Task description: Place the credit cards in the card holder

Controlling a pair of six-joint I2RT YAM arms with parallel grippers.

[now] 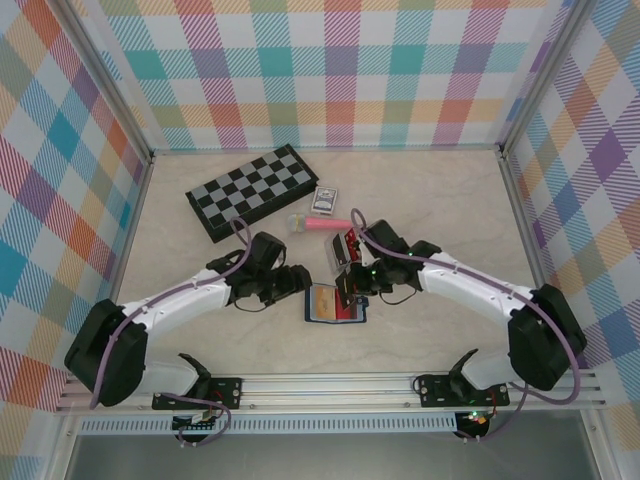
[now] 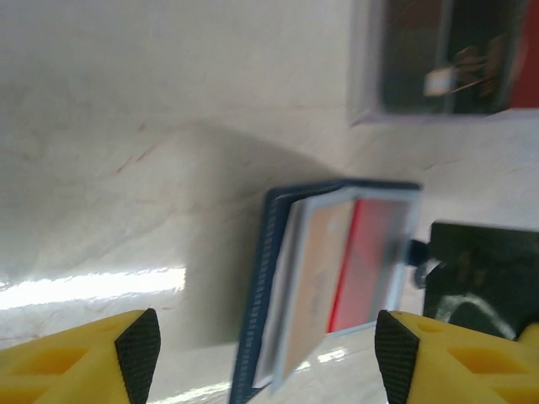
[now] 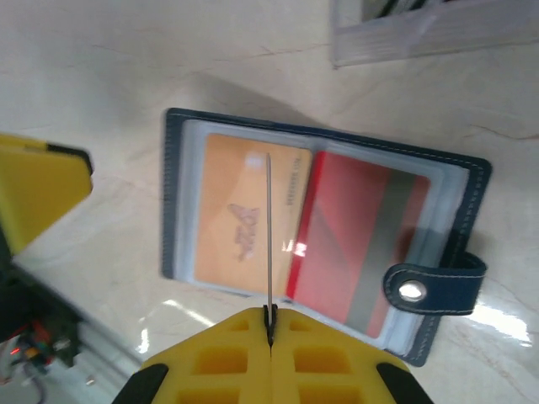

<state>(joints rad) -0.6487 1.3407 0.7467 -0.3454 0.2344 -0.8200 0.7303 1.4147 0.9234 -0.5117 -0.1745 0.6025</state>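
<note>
From high above the near edge we look down over the whole counter (image 1: pixel 440 200); both wrist cameras look closely down on the same open card holder (image 3: pixel 173 202).

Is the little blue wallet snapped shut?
No, the card holder lies open, its snap tab undone, with an orange card and a red card showing in its clear sleeves.

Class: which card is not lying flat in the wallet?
The edge-on card, pinched in the jaws of the right gripper; the orange card and red card lie flat inside.
</note>
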